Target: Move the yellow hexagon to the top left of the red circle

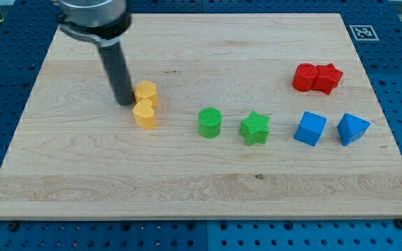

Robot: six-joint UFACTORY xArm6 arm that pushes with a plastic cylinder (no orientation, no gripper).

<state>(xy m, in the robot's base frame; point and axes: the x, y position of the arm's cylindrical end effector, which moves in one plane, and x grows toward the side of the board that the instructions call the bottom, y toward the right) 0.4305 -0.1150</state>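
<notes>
The risk I see is the yellow heart (144, 115) touching the yellow hexagon (146, 93) from below (a careless shove rightward could drag both along). There is no hand here, just a rod holding nothing; my tip (124, 103) sits just left of the hexagon, seemingly touching it. The hexagon is a small, squat, bright yellow prism on the desk (208, 188), well left of the red circle (303, 77), which touches a red star (328, 78). A long push could also let the hexagon slip off sideways.
</notes>
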